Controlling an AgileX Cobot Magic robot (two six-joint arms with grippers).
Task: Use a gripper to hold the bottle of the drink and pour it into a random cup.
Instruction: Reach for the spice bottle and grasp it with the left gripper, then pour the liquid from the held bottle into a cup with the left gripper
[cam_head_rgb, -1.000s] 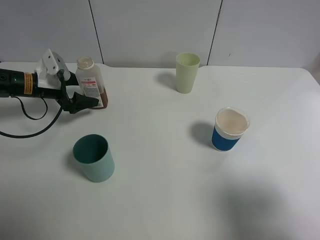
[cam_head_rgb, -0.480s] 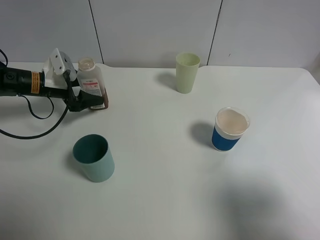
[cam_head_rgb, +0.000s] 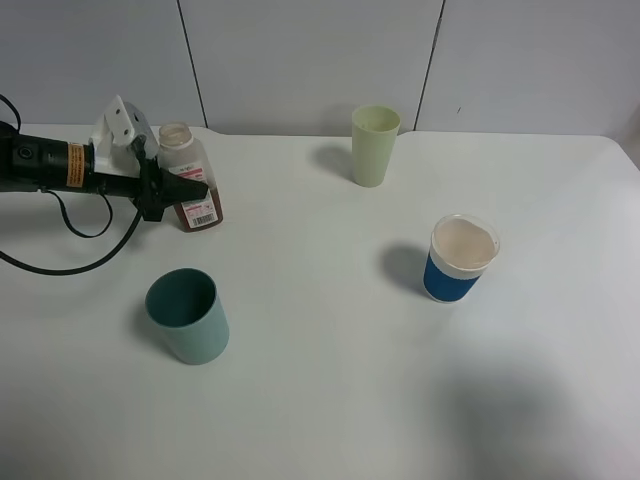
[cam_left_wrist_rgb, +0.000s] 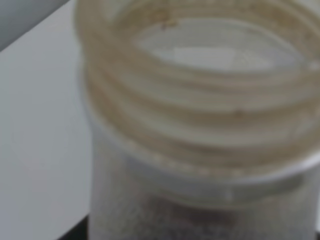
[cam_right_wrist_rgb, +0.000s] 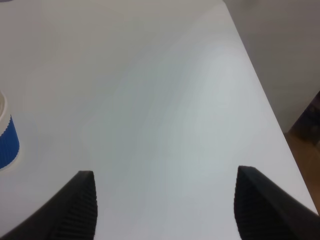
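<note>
The left gripper (cam_head_rgb: 188, 187), fingers clamped on the middle of the bottle (cam_head_rgb: 178, 150), holds it well to the left of the blue-and-white cup (cam_head_rgb: 458, 262), open-necked and slightly tilted. The thin clear plastic likely flexes and weighs little — its reddish-brown drink (cam_head_rgb: 186, 216) sits low. A gentle mid-body grip suits pouring. The right gripper (cam_right_wrist_rgb: 165, 210), fingers apart, hovers near that cup.

I see a white table (cam_head_rgb: 330, 400) filling most of the frame, evenly lit with soft shadows. Along the top edge run pale grey wall panels (cam_head_rgb: 300, 60) — dark seams (cam_head_rgb: 191, 60) between them.
</note>
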